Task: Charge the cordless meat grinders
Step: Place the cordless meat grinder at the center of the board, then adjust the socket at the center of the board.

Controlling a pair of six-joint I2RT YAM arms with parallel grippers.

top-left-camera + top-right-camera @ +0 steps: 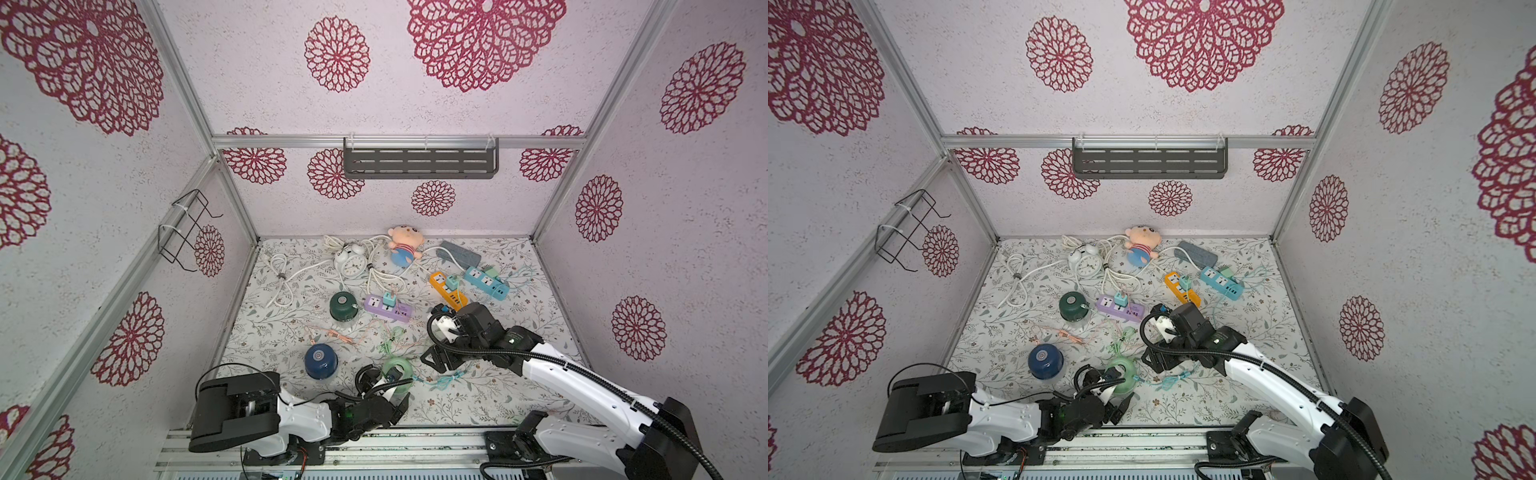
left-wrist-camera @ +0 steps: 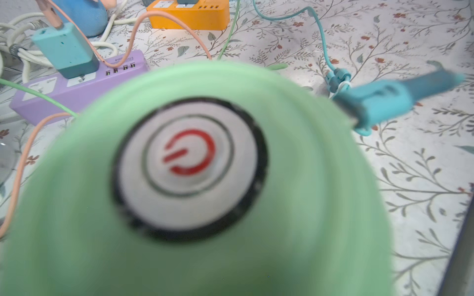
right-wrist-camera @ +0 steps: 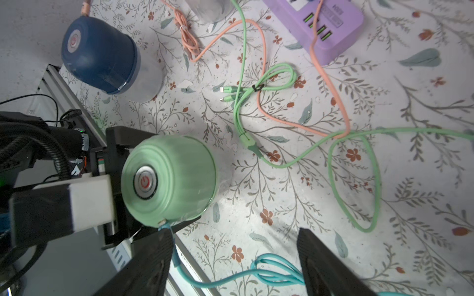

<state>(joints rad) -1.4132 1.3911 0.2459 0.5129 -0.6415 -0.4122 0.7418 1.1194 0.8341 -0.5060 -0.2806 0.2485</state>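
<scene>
The light green grinder lies tilted near the front edge, between the fingers of my left gripper, which is wide open. In the left wrist view its green dome and silver button fill the picture and hide the jaws. A teal cable has its plug in the grinder's side. My right gripper hovers open just right of it, holding nothing. The navy grinder and the dark green grinder stand further left and back.
A purple power strip with a teal adapter, an orange strip and a blue strip lie mid-table. Light green and peach cables loop between them. A white alarm clock, white cords and a doll sit at the back.
</scene>
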